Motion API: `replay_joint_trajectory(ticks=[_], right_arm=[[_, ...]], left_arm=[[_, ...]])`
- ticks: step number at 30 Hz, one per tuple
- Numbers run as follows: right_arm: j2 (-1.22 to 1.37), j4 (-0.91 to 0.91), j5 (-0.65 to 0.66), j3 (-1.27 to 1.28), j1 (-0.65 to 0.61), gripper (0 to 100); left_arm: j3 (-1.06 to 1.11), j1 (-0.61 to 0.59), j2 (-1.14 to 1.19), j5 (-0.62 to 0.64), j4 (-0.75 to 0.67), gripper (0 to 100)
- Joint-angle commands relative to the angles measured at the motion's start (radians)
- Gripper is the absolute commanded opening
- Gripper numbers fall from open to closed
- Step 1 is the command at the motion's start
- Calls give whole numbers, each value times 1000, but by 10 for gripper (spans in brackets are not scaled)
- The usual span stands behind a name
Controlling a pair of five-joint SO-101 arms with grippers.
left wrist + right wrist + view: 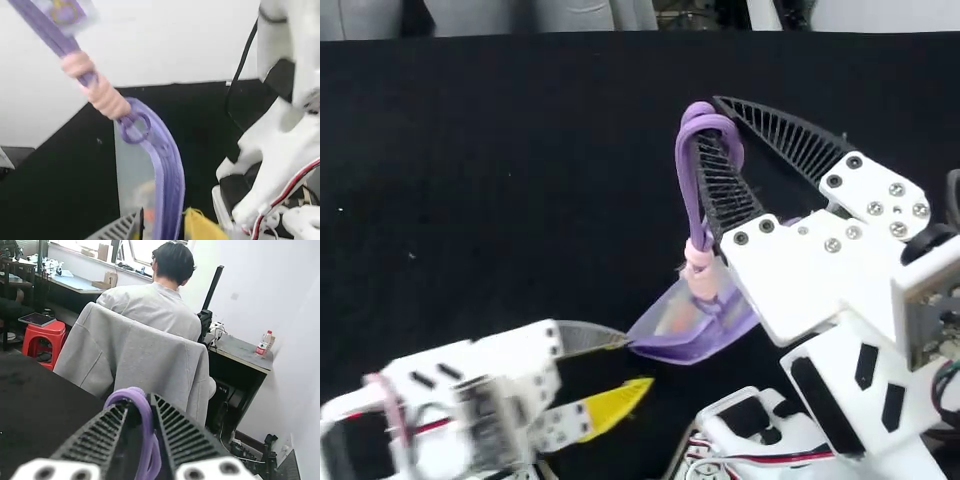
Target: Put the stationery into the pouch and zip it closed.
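Purple pouch (pixel 690 335) hangs limp below right tool (pixel 708 118), which is clenched on its strap (pixel 686 185); left tool (pixel 635 362) released; we'd grip zipper edge (pixel 167 170).

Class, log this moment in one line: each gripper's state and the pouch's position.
right gripper: shut on strap | left gripper: open, at pouch corner | pouch: hangs tilted from strap

The pouch (pixel 692 328) hangs over the table (pixel 470 150) by its strap (pixel 690 170), which is pinched in the right gripper (pixel 710 117) above it. The left gripper (pixel 625 365) sits just left of the pouch, with the pouch's edge just beyond its spread fingers.
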Motion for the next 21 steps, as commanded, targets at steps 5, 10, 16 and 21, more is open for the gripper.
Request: replay_joint_trajectory(ticks=[5, 10, 16, 21], right_arm=[[19, -12, 11, -24, -6, 12], [19, -18, 12, -24, 41, 12], [19, -92, 11, 54, 115, 12], [13, -206, 11, 196, 117, 12]], left_arm=[[366, 1, 8, -9, -422, 145], [466, -7, 14, -8, -546, 145], [487, -22, 6, 5, -582, 145], [447, 8, 6, 100, -580, 149]])
